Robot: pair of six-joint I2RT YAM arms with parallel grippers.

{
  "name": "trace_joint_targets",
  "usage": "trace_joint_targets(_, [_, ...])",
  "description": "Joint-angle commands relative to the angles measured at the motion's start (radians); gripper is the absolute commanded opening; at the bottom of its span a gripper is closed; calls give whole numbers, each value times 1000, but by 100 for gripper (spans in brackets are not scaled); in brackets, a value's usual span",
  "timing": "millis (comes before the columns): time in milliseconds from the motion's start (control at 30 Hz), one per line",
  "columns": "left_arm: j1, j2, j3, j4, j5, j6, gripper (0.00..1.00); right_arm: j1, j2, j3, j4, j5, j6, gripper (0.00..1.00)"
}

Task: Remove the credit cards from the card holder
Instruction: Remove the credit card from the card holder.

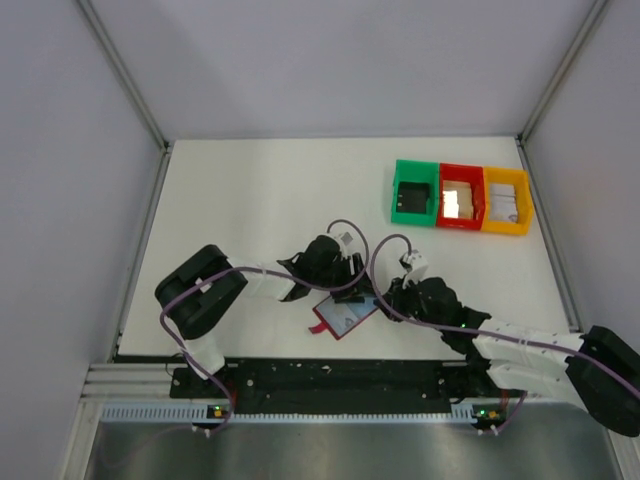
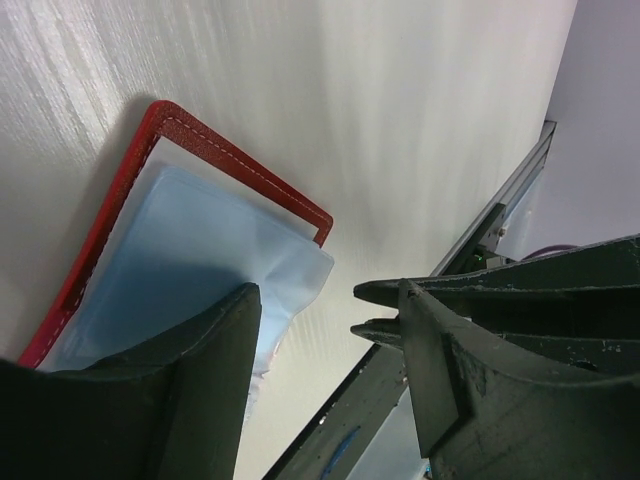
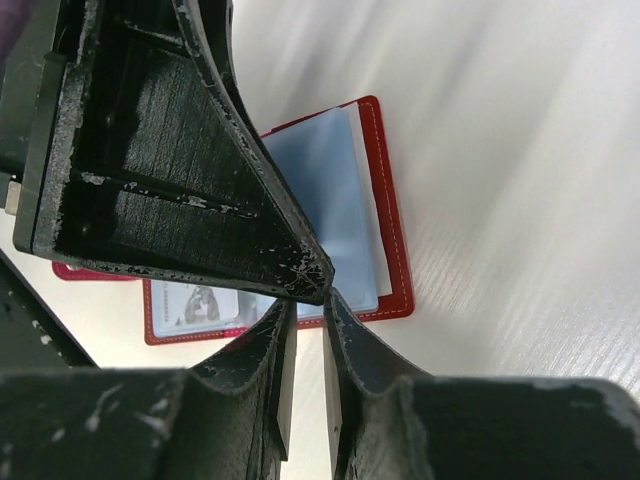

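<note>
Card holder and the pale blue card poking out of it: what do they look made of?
The card holder looks like leather or imitation: matte dark red, pale stitching along its border. The card looks like thin plastic, pale blue with a soft sheen; rigid or flexible, I cannot tell.

White desk (image 1: 250, 200), matte, w/ faint grain in the wrist views. Card holder (image 1: 345, 317) lies flat & open on it, nr the near edge, approx mid-width. It's dark red w/ a stitched red border. One pale blue credit card (image 2: 200, 260) pokes out past the holder's edge, corner over bare desk. Far-right of the holder, well apart, 3 open bins stand in a touching row: green bin (image 1: 412, 218) nearest the holder, then red bin (image 1: 458, 224), yellow bin (image 1: 505, 227) furthest.
</note>
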Motion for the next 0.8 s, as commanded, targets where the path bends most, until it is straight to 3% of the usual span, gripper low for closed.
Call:
trace_joint_targets(0, [-5,-6,47,88,-53,12,63,-30,25,-5,254,-167,88,15])
trace_joint_targets(200, [-2,-23,27,152,-63,-8,63,-76,98,-11,354,-218,131,15])
trace_joint_targets(767, [24,-202,-49,140,-166,28,63,-136,325,-2,587,-268,210,14])
